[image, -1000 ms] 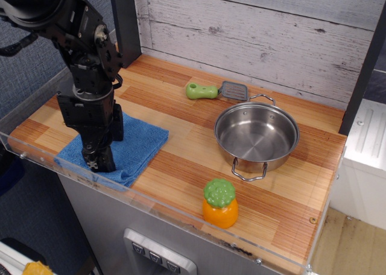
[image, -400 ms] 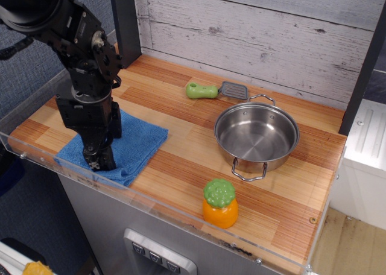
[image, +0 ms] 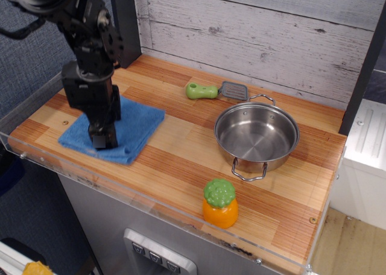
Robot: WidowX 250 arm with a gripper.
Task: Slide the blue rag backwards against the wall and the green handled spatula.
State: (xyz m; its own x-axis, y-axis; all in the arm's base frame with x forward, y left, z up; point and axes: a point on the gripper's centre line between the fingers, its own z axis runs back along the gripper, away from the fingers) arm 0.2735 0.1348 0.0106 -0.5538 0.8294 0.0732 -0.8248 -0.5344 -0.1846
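Note:
The blue rag (image: 129,130) lies flat on the left of the wooden counter, near the front edge. My gripper (image: 102,140) points down and presses on the rag's middle with its fingers open. The green handled spatula (image: 216,91) lies at the back centre, close to the wall (image: 259,34) of whitewashed planks, its grey head to the right. The rag is well apart from the spatula and the wall.
A steel pot (image: 256,136) stands right of centre, its handle near the spatula head. An orange toy with a green top (image: 220,203) stands near the front edge. A clear plastic lip (image: 157,208) runs along the front. A dark post (image: 123,22) stands at the back left.
My gripper has moved back and a little right, dragging the rag with it away from the front edge. The spatula, pot and orange toy have not moved.

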